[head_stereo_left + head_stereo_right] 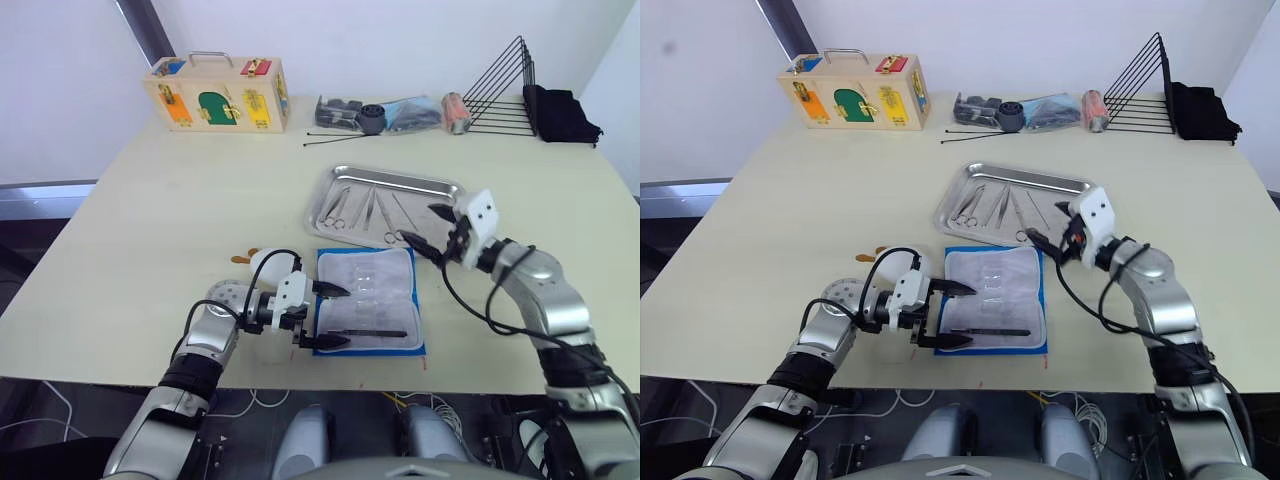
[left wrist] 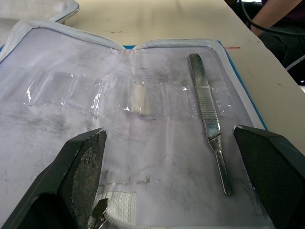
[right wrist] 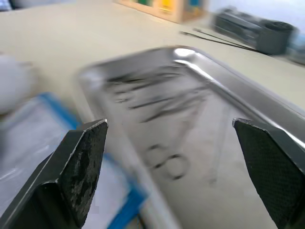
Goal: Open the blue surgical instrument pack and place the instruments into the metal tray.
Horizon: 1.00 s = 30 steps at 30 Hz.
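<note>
My left claw [image 1: 338, 315] gaped over the open blue surgical instrument pack [image 1: 366, 299], one instrument [image 2: 210, 121] left between its fingers; my right claw [image 1: 427, 225] hung spread just beside the metal tray [image 1: 384, 201], which held the rest.

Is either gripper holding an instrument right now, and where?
No. Left gripper and right gripper are both open and empty; one instrument lies in the pack.
</note>
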Motion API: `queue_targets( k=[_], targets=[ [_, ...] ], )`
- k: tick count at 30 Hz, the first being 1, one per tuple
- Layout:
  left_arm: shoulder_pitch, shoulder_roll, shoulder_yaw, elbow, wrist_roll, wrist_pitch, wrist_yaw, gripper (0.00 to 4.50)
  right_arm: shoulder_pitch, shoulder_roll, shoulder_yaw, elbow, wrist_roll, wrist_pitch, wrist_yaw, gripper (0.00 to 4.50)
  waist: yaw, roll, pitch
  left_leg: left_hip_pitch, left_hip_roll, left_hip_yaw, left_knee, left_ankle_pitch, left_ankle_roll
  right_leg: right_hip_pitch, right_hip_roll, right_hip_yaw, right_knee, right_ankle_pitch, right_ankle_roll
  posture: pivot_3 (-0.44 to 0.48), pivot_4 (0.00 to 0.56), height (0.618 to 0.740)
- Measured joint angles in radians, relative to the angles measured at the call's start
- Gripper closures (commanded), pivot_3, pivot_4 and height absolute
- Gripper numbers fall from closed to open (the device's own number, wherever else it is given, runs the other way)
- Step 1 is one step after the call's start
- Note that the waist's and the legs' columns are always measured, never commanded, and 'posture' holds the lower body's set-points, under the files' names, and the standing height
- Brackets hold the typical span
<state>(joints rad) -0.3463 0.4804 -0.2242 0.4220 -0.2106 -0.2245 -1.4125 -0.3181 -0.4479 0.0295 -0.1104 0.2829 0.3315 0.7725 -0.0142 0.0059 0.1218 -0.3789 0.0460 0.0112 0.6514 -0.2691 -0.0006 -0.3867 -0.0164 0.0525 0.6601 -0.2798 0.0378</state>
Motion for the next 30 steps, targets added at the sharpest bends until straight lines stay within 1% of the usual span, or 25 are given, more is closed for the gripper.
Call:
queue_targets(
  k=[2,6,9,10,12,13,14,16,20,25,30],
  targets=[
    [-0.001,0.001,-0.001,0.0,0.0,0.0,-0.002,0.0,0.084,-0.057,-0.008,-0.067,0.048,-0.027,0.088,0.09,0.001,-0.001,0.0,0.0,0.0,0.0,0.0,0.0,0.0,0.0,0.0,0.0,0.0,-0.001,-0.001,0.0,0.15,0.74],
    [-0.003,0.002,-0.002,0.0,0.0,0.001,-0.004,0.0,0.173,-0.131,-0.043,-0.137,0.132,-0.047,0.213,0.09,0.0,-0.005,0.003,0.0,0.0,0.0,0.0,0.0,0.0,0.0,0.0,0.0,0.0,-0.001,-0.001,0.0,0.15,0.74],
    [-0.006,0.004,-0.003,0.001,0.0,0.001,-0.009,0.0,0.223,-0.201,-0.091,-0.194,0.204,-0.061,0.304,0.09,0.001,-0.007,0.005,0.0,0.0,0.0,0.0,0.0,0.0,0.0,0.0,0.0,-0.001,-0.001,-0.001,0.0,0.15,0.74],
    [-0.009,0.007,-0.004,0.002,0.0,0.001,-0.011,0.0,0.245,-0.255,-0.135,-0.215,0.263,-0.06,0.376,0.09,0.0,-0.008,0.006,0.0,0.0,0.0,0.0,0.0,0.0,0.0,0.0,0.0,-0.001,-0.001,-0.001,0.0,0.15,0.74],
    [-0.011,0.007,-0.005,0.002,0.0,0.001,-0.012,0.0,0.255,-0.277,-0.148,-0.224,0.284,-0.053,0.401,0.09,0.001,-0.009,0.007,0.0,0.001,-0.001,0.0,0.0,0.0,0.0,0.0,-0.001,-0.001,-0.001,-0.001,0.0,0.15,0.74],
    [-0.014,0.006,-0.007,0.004,0.0,0.001,-0.016,0.0,0.263,-0.31,-0.161,-0.227,0.298,-0.053,0.438,0.09,0.001,-0.009,0.007,-0.001,0.001,-0.001,0.0,0.0,0.0,0.0,0.0,-0.001,-0.001,-0.001,-0.001,0.0,0.15,0.74],
    [-0.018,0.006,-0.011,0.004,0.0,0.001,-0.021,0.0,0.273,-0.37,-0.177,-0.224,0.307,-0.055,0.491,0.09,0.003,-0.007,0.008,-0.001,-0.001,-0.001,0.0,0.0,0.0,0.0,-0.001,-0.001,-0.002,-0.001,-0.001,0.0,0.15,0.74],
    [-0.024,0.009,-0.011,0.009,0.0,0.001,-0.028,0.0,0.274,-0.429,-0.238,-0.221,0.32,-0.063,0.547,0.09,0.002,-0.009,0.01,-0.001,0.0,0.0,0.0,0.0,0.0,0.0,-0.001,-0.001,-0.003,-0.001,-0.001,0.0,0.15,0.74],
    [-0.031,0.01,-0.013,0.013,0.0,0.001,-0.034,0.0,0.274,-0.499,-0.306,-0.187,0.37,-0.066,0.643,0.09,0.004,-0.01,0.011,-0.001,0.0,-0.002,0.0,0.0,0.0,0.0,-0.001,-0.002,-0.003,-0.001,-0.001,0.0,0.15,0.74],
    [-0.038,0.012,-0.014,0.02,0.0,0.001,-0.047,0.0,0.274,-0.563,-0.392,-0.127,0.402,-0.067,0.734,0.09,0.003,-0.01,0.011,-0.001,0.0,-0.001,0.0,0.0,0.0,0.0,-0.001,-0.002,-0.003,-0.001,-0.001,0.0,0.15,0.74],
    [-0.039,0.013,-0.014,0.02,0.0,0.001,-0.051,0.0,0.274,-0.582,-0.414,-0.105,0.409,-0.065,0.77,0.09,0.003,-0.01,0.011,-0.001,0.0,-0.001,0.0,0.0,0.0,0.0,-0.001,-0.002,-0.003,-0.001,-0.001,0.0,0.15,0.74]
  ],
)
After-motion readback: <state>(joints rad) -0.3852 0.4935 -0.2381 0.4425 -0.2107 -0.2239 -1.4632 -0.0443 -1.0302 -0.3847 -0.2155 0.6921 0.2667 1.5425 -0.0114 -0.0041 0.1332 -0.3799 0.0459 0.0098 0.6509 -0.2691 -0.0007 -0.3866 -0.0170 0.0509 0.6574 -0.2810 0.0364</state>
